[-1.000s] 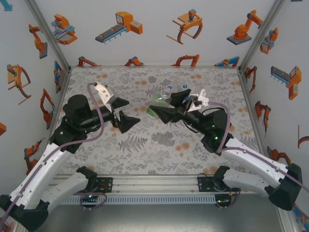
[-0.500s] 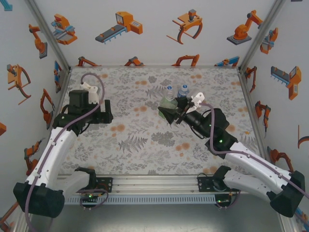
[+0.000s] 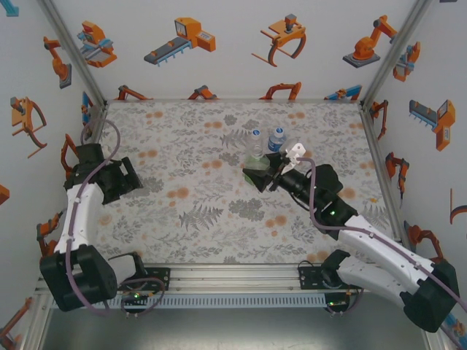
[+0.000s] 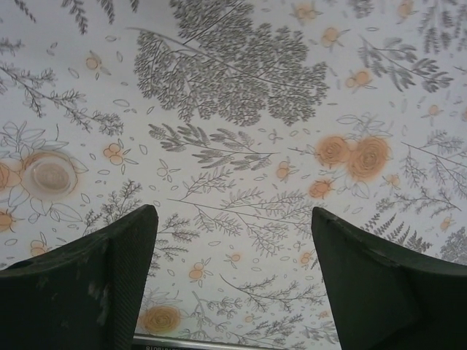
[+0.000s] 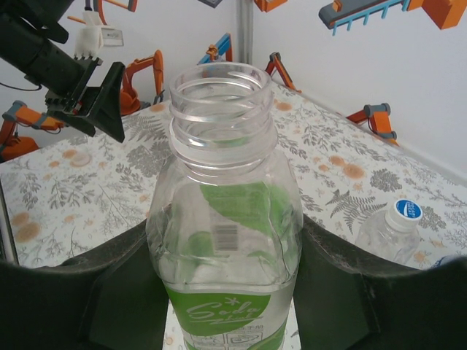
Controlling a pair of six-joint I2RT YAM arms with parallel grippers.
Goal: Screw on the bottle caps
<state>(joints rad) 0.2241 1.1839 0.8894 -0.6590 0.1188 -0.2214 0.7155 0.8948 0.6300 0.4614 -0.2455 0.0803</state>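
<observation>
One clear green-labelled btl [image 5: 222, 219], threaded neck uncapped, in grip of R tool [image 5: 226, 295]; L tool [image 4: 233, 281] wide.

Bright, even, diffuse light fills the white enclosure; on the worktop [image 3: 190, 226] the arms cast only faint, soft shadows. The top view is sharp, though its frame posts splay outward (a wide lens). From the right wrist, the green-labelled bottle [image 5: 222, 219] is crisp, with small glints at its rim. The right pincer [image 5: 222, 240] and the left pincer [image 4: 233, 219] look dark and slightly blurred.
</observation>
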